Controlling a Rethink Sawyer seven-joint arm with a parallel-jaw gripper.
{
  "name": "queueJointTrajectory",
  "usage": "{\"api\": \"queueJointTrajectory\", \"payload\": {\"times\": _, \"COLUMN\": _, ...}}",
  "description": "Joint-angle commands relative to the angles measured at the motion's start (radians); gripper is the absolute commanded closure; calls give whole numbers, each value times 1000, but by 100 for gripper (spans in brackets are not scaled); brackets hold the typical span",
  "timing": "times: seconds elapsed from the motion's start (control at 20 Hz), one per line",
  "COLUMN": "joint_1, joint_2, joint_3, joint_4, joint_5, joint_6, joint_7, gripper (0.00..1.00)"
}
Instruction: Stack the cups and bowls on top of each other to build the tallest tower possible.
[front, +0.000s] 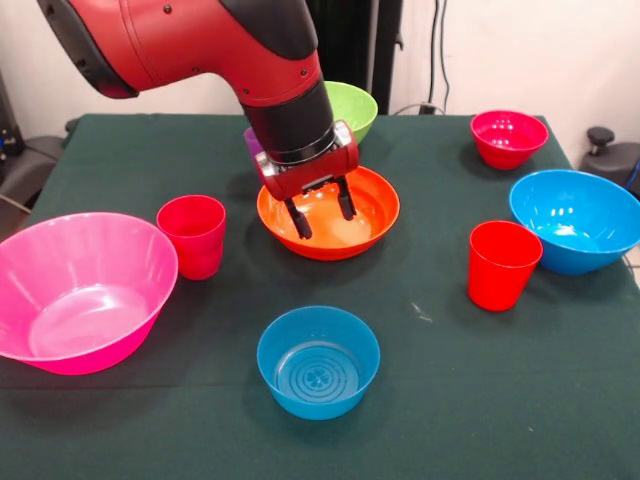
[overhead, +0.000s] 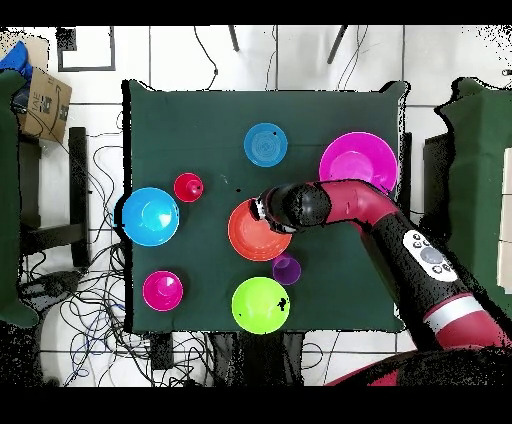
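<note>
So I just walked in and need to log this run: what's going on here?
The red and black arm has its gripper lowered into the orange bowl mid-table, fingers apart and holding nothing. The purple cup stands just behind that bowl. Everything else sits separately on the green table: pink bowl, two red cups, small blue bowl, large blue bowl, lime bowl and magenta bowl. No tower is built yet.

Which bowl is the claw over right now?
The glossy orange plastic bowl mid-table: the claw hangs open right above its hollow. Every other bowl sits clear of the arm.
</note>
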Motion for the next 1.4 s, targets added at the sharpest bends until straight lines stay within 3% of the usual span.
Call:
{"api": "queueJointTrajectory", "payload": {"times": 0.05, "joint_1": 3, "joint_2": 7, "joint_3": 11, "joint_4": 50, "joint_5": -103, "joint_6": -38, "joint_7": -213, "gripper": 0}}
{"api": "queueJointTrajectory", "payload": {"times": 0.2, "joint_1": 30, "joint_2": -60, "joint_3": -45, "joint_4": 90, "joint_5": -55, "joint_6": -94, "joint_7": 34, "gripper": 0}}
{"api": "queueJointTrajectory", "payload": {"times": 0.35, "joint_1": 97, "joint_2": -140, "joint_3": -141, "joint_4": 148, "joint_5": 40, "joint_6": -180, "joint_7": 357, "gripper": 0}}
{"api": "queueJointTrajectory", "payload": {"times": 0.5, "joint_1": 201, "joint_2": -184, "joint_3": -269, "joint_4": 174, "joint_5": 143, "joint_6": -288, "joint_7": 637, "gripper": 0}}
{"api": "queueJointTrajectory", "payload": {"times": 0.6, "joint_1": 275, "joint_2": -190, "joint_3": -361, "joint_4": 175, "joint_5": 201, "joint_6": -349, "joint_7": 758, "gripper": 0}}
{"api": "queueJointTrajectory", "payload": {"times": 0.85, "joint_1": 382, "joint_2": -188, "joint_3": -494, "joint_4": 219, "joint_5": 347, "joint_6": -438, "joint_7": 911, "gripper": 0}}
{"api": "queueJointTrajectory", "payload": {"times": 1.05, "joint_1": 477, "joint_2": -199, "joint_3": -590, "joint_4": 233, "joint_5": 409, "joint_6": -459, "joint_7": 1026, "gripper": 0}}
{"api": "queueJointTrajectory", "payload": {"times": 1.4, "joint_1": 557, "joint_2": -166, "joint_3": -660, "joint_4": 225, "joint_5": 409, "joint_6": -490, "joint_7": 1097, "gripper": 0}}
